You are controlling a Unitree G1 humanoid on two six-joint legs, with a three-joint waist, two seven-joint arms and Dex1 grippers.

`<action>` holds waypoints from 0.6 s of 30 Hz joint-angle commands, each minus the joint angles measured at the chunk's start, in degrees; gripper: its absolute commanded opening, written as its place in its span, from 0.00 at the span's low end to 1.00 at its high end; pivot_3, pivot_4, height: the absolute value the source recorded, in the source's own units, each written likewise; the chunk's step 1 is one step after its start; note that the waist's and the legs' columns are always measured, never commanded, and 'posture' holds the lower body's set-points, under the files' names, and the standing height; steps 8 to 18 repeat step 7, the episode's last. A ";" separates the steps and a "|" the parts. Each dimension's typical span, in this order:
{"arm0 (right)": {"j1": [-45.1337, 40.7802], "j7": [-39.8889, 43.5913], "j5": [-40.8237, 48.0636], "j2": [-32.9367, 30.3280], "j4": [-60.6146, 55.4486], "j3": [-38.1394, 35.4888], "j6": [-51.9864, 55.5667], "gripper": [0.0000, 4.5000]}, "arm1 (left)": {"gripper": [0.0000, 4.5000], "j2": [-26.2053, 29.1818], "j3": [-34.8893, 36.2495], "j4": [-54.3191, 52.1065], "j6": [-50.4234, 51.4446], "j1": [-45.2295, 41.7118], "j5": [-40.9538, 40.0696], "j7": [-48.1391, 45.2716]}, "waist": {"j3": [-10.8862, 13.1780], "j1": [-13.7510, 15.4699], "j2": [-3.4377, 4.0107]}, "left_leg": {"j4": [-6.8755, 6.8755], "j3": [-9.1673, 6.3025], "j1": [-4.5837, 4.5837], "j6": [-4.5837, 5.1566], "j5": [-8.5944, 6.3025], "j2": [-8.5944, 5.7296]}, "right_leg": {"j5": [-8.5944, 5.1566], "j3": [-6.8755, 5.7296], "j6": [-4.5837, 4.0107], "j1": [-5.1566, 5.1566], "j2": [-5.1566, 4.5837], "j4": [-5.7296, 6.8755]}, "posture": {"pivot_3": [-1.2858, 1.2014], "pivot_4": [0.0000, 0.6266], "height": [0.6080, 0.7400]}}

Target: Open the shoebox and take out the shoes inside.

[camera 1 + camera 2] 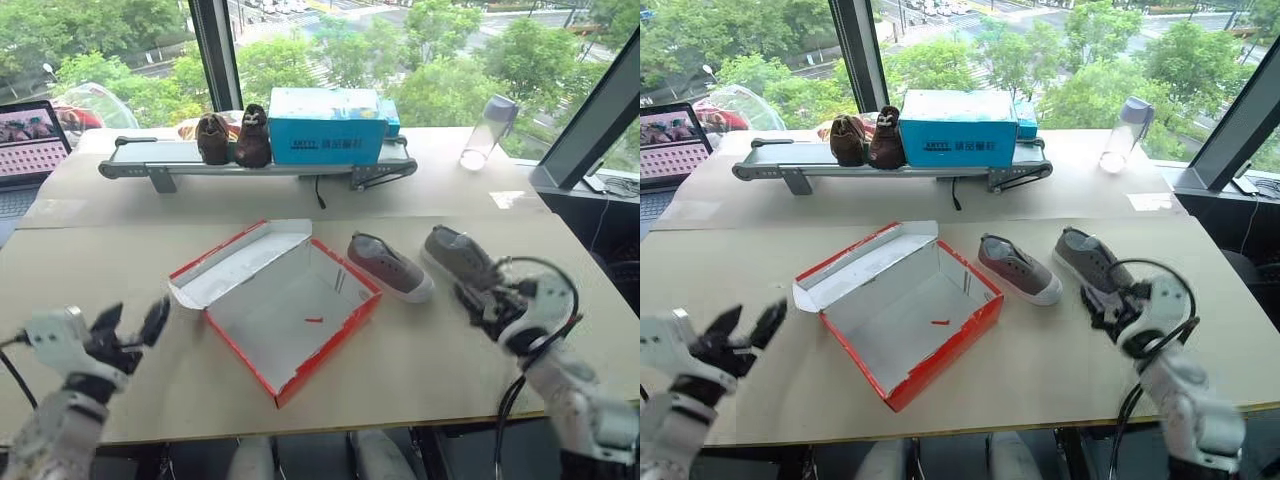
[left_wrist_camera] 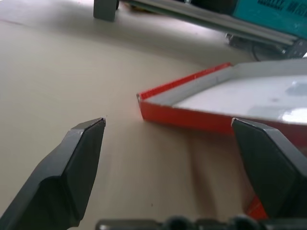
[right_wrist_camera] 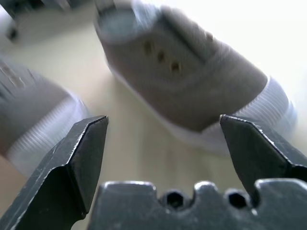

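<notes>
The red shoebox (image 1: 335, 345) lies open in the middle of the table, white inside and empty, its lid (image 1: 235, 262) folded out flat to the left. Two grey shoes with white soles stand on the table right of it, one (image 1: 388, 267) beside the box and the other (image 1: 458, 255) further right. My left gripper (image 1: 132, 322) is open, low over the table left of the box, whose red corner (image 2: 192, 112) shows in the left wrist view. My right gripper (image 1: 480, 300) is open with nothing in it, just in front of the right-hand shoe (image 3: 192, 81).
At the back, a conveyor (image 1: 150, 158) carries a blue box (image 1: 327, 125) and two dark brown fuzzy shoes (image 1: 232, 138). A water bottle (image 1: 487, 132) stands at the back right and a laptop (image 1: 30, 140) at the far left. The table's front edge is close to both grippers.
</notes>
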 commanded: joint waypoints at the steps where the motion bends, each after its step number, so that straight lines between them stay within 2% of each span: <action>1: 2.81 -1.14 -7.60 1.34 -3.27 4.13 -6.29 0.99 | 1.00 -2.73 -3.33 2.79 -12.57 2.16 9.99 1.10 | -0.06 -0.05 0.01 | 0.00 0.00 0.03 -0.08 -0.05 0.00 | 0.00 0.00 -0.02 0.01 0.00 -0.05 | 0.52 0.24 1.00; 7: 4.32 -1.33 -13.91 2.98 -2.79 8.04 -10.26 0.99 | 1.00 -4.70 -6.13 6.35 -22.00 2.87 17.16 2.95 | -0.08 -0.09 0.00 | -0.01 0.01 -0.01 -0.31 -0.20 0.03 | 0.00 -0.01 -0.05 -0.20 -0.05 -0.31 | 0.52 0.24 1.00; 18: 4.32 -1.33 -13.91 2.98 -2.79 8.04 -10.26 0.99 | 1.00 -4.70 -6.13 6.35 -22.00 2.87 17.16 2.95 | -0.08 -0.09 0.00 | -0.01 0.01 -0.01 -0.31 -0.20 0.03 | 0.00 -0.01 -0.05 -0.20 -0.05 -0.31 | 0.52 0.24 1.00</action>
